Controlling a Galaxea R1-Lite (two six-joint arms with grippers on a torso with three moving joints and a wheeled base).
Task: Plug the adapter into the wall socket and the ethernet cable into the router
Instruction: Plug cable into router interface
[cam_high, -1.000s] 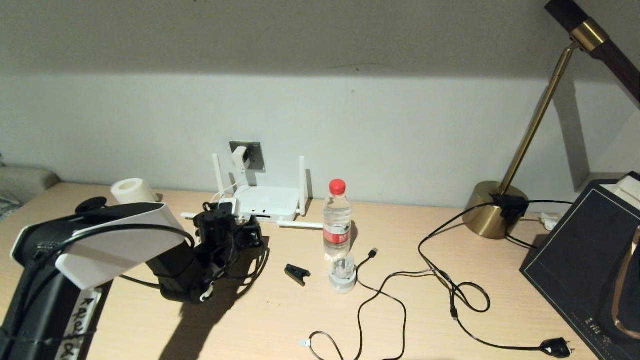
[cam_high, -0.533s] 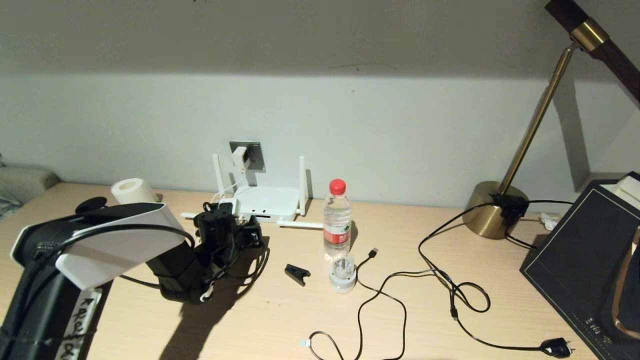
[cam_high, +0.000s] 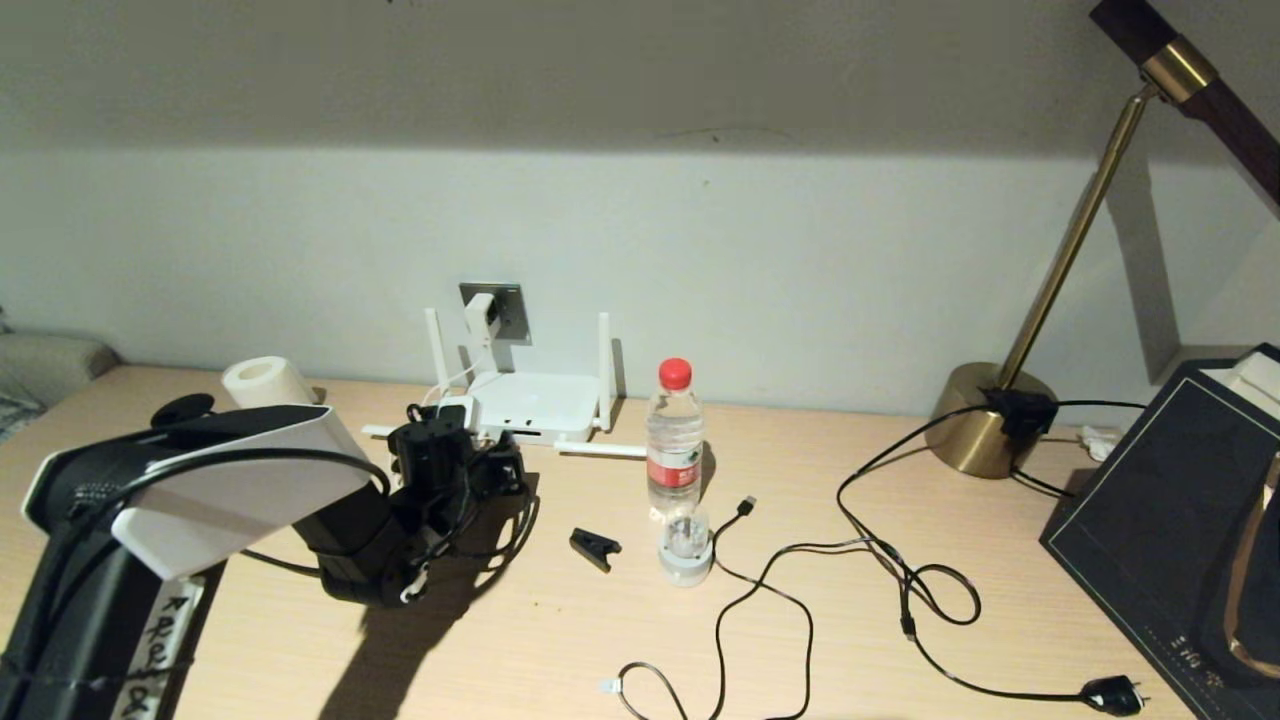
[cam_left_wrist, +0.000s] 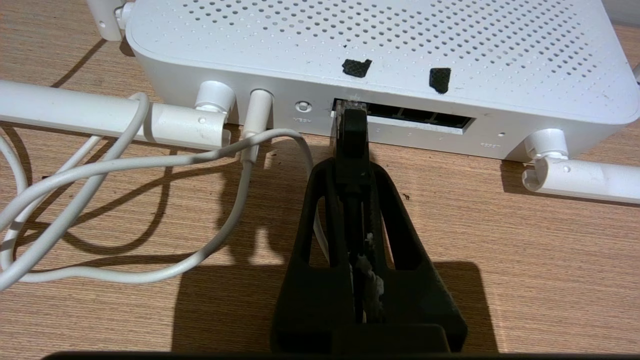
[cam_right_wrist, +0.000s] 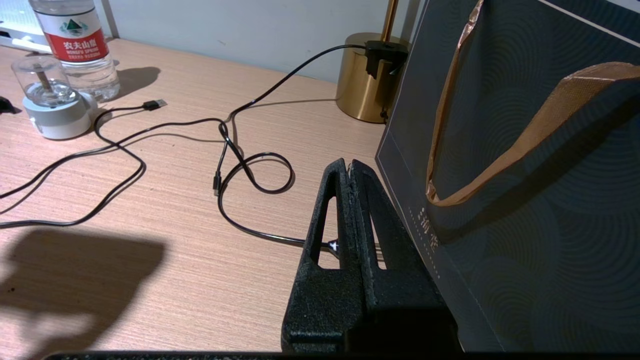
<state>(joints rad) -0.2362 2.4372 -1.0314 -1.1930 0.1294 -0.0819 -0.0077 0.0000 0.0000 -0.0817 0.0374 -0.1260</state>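
Note:
The white router lies against the wall, below the grey wall socket. The white adapter sits in that socket, and its thin white cord loops over the table to the router's near edge. My left gripper is shut on the black connector of the ethernet cable. The connector's clear tip is at the mouth of the leftmost dark port. In the head view the left gripper is just in front of the router. My right gripper hangs shut and empty over the table's right side.
A water bottle, a small glass jar on a white base and a black clip stand right of the router. A thin black USB cable and the lamp cord trail across the table. Brass lamp base and dark paper bag at the right.

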